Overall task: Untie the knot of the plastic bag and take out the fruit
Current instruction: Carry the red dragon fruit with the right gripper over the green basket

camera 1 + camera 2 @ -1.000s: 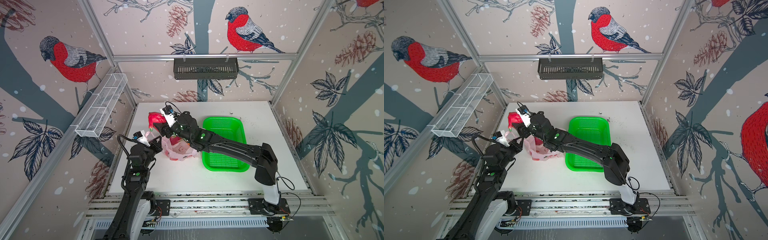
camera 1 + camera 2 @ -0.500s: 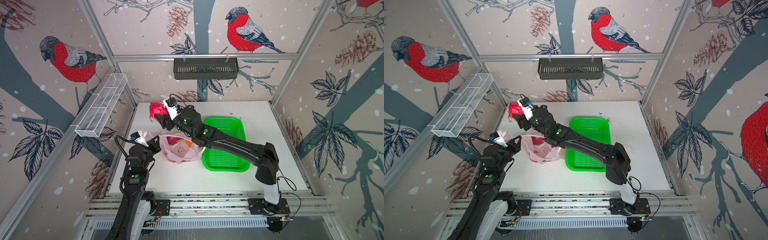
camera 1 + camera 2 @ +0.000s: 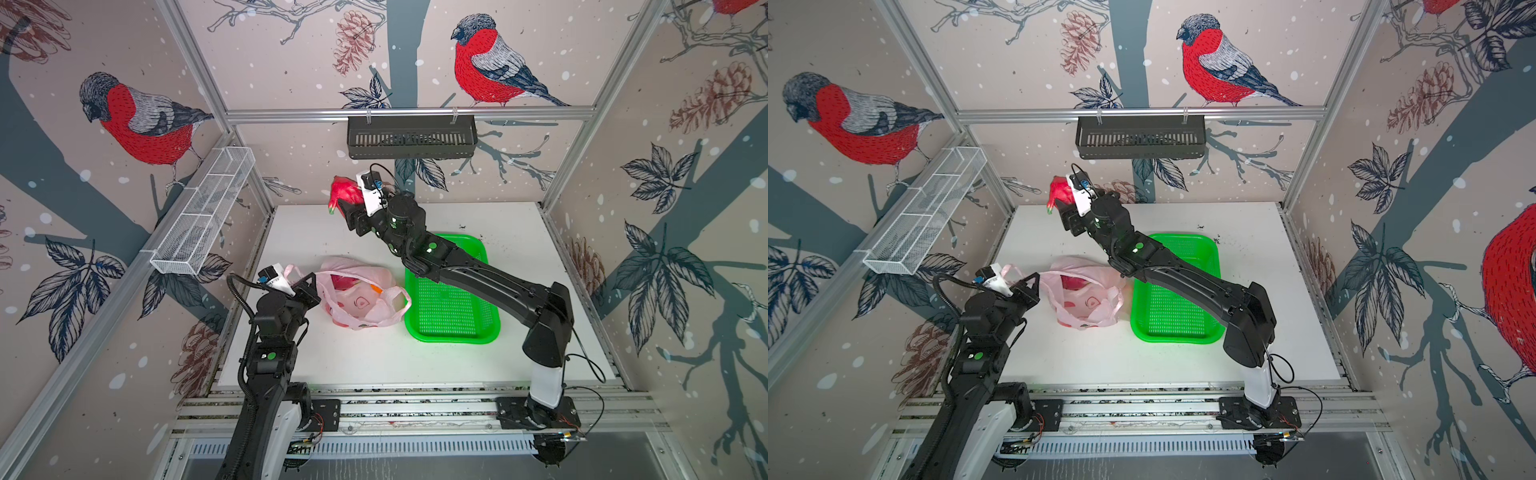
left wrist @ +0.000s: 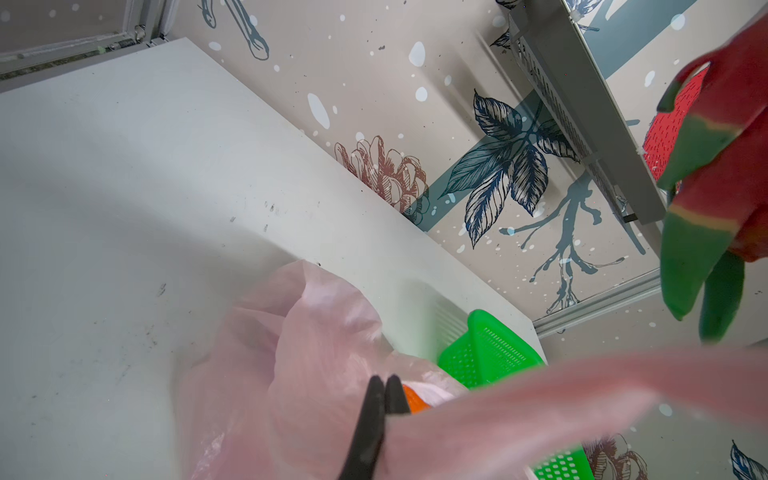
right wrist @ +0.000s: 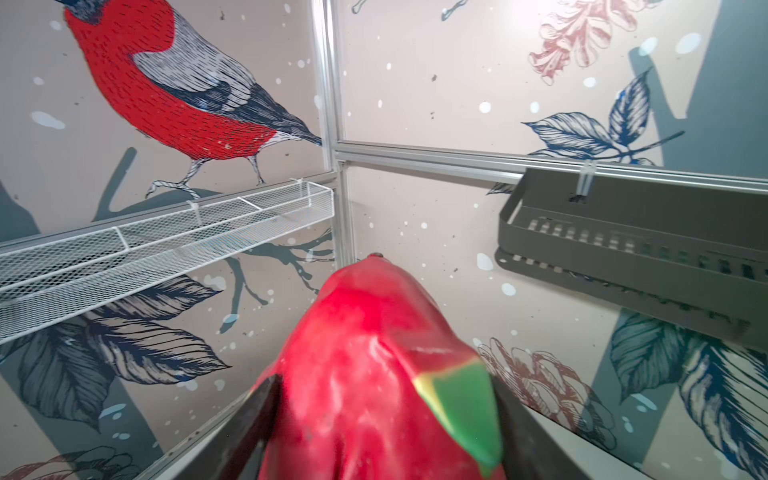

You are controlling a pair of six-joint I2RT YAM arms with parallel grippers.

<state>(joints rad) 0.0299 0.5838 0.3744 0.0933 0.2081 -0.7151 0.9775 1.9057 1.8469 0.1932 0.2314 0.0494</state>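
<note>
Risen higher, the right gripper [image 3: 343,205] clasped one dragon fruit [image 3: 344,192]; the left gripper [image 3: 309,286], closed, pinched the opened plastic bag [image 3: 361,305], other fruit [image 3: 343,281] remaining inside.

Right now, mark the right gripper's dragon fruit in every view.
In a top view: dragon fruit held high, left of centre.
In a top view: dragon fruit, same spot.
Left wrist: dragon fruit close up, green tips showing.
Right wrist: dragon fruit fills the foreground between the jaws.
Landmark: black slotted shelf nearby; unclear in left wrist.
</note>
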